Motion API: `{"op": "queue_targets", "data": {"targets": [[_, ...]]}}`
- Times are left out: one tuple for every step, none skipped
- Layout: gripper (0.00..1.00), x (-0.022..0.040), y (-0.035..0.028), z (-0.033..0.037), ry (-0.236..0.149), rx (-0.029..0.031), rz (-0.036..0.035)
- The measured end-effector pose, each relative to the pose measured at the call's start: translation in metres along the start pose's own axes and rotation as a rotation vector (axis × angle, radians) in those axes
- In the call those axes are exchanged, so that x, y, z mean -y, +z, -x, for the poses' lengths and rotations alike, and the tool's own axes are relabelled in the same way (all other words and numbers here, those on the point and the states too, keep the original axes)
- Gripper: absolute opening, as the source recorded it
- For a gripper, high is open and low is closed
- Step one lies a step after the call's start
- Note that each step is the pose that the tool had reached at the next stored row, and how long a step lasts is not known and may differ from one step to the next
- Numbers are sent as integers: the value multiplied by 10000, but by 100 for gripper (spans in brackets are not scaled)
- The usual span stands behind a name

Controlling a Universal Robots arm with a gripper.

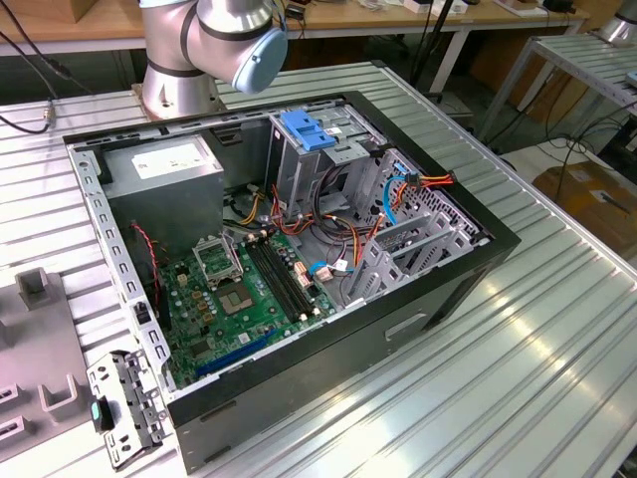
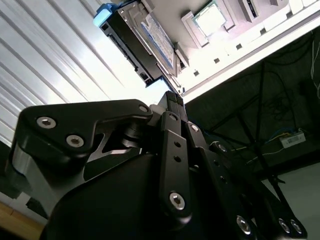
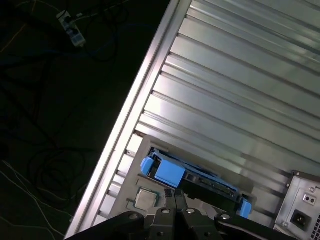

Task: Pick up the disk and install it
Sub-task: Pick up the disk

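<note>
The disk [image 2: 150, 42] stands on its edge in a grey holder at the ribbed table's edge, with a blue rail [image 2: 106, 13] at one end and a white-and-blue label on its side face. In the first wrist view the disk [image 3: 200, 181] shows blue plastic at both ends. My gripper [image 2: 173, 98] hangs close over the disk's near edge, its two black fingers pressed together with nothing between them. Its fingertips [image 3: 171, 194] show just before the disk; they do not touch it.
The open computer case [image 1: 428, 289] lies on its side mid-table, with a green motherboard [image 1: 239, 299], a drive cage with a blue handle [image 1: 309, 129] and a power-supply box [image 1: 169, 164]. A processor chip [image 2: 212, 15] sits beside the disk. The table edge [image 3: 135, 100] drops to a dark floor with cables.
</note>
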State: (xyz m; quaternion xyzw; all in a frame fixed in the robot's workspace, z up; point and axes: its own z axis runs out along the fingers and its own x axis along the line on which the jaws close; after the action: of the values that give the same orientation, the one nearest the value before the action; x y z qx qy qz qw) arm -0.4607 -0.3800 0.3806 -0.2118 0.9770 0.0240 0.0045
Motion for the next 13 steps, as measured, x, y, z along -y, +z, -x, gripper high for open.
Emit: {"op": "queue_targets", "data": {"targets": [[11,0,0,0,-174,-9,3],[11,0,0,0,-441,-20,8],[11,0,0,0,-630,-29,12],[11,0,0,0,-837,-39,16],[11,0,0,0,-1029,-47,19],[11,0,0,0,-1213,-55,23],[11,0,0,0,-1410,-63,26],[11,0,1,0,-1583,-70,29],[11,0,2,0,-1763,-77,32],[11,0,3,0,-2161,-93,39],[11,0,5,0,-2486,-106,43],[11,0,5,0,-2786,-118,49],[11,0,6,0,-2978,-127,52]]}}
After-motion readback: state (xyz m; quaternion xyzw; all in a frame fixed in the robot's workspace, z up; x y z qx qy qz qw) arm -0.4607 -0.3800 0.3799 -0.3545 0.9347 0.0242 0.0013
